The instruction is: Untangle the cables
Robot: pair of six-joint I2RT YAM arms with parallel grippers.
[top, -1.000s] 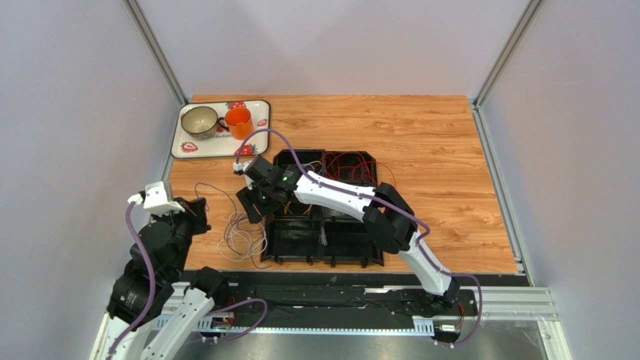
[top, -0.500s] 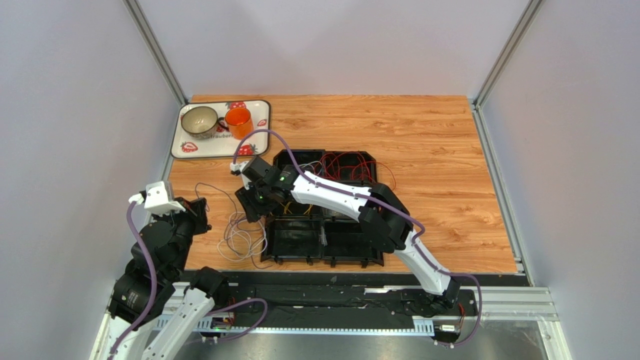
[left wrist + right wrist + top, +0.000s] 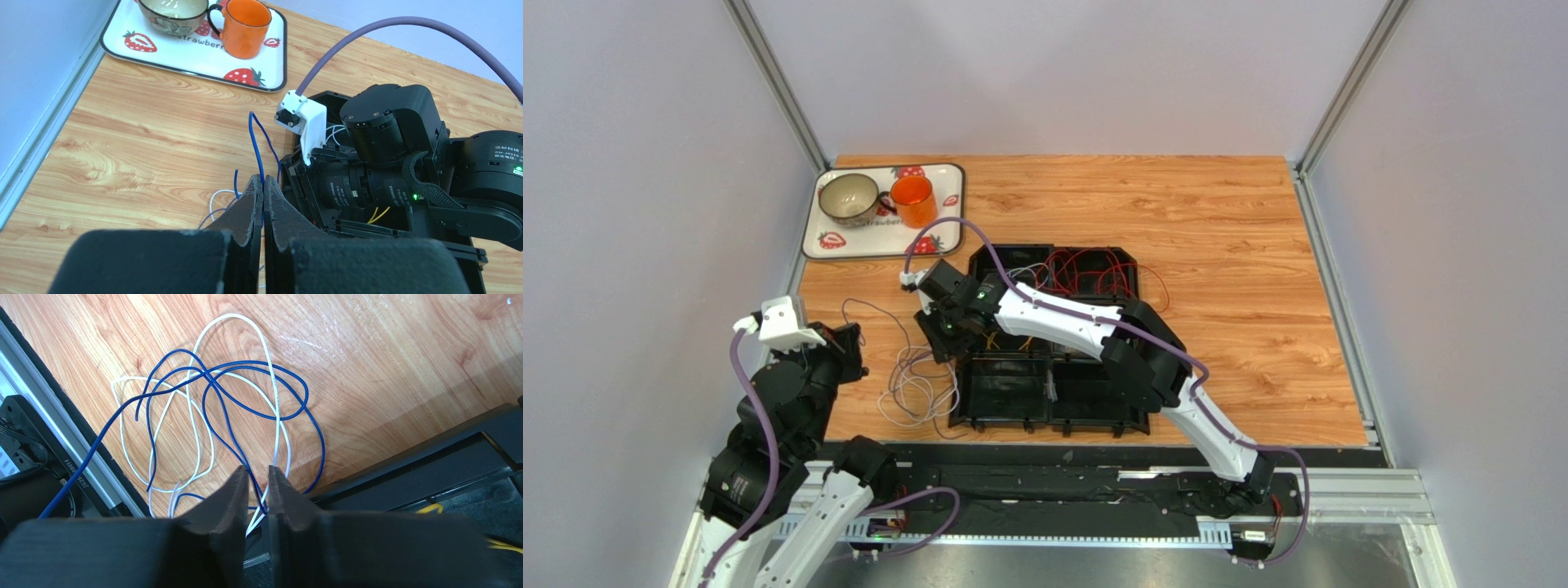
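A tangle of thin blue cables (image 3: 245, 364) and white cables (image 3: 271, 373) lies on the wooden table left of the black tray (image 3: 1051, 426); from above the cable tangle (image 3: 916, 395) looks pale. My left gripper (image 3: 263, 182) is shut on a blue cable (image 3: 255, 141) that rises from its tips. My right gripper (image 3: 258, 473) hangs over the tangle by the tray's left edge. Its jaws stand a narrow gap apart, with a blue strand and white strands passing between them. Red cables (image 3: 1093, 270) and a yellow cable (image 3: 379, 214) lie inside the tray.
A strawberry-print tray (image 3: 946, 184) at the back left carries a grey cup (image 3: 848, 196) and an orange mug (image 3: 913, 200). The right arm (image 3: 1075, 321) stretches across the black tray. The left gripper (image 3: 848, 346) sits near the table's left edge.
My right gripper's jaws have narrowed round the strands and its head has shifted slightly towards the tangle. The left arm has stayed still, shut on the blue cable.
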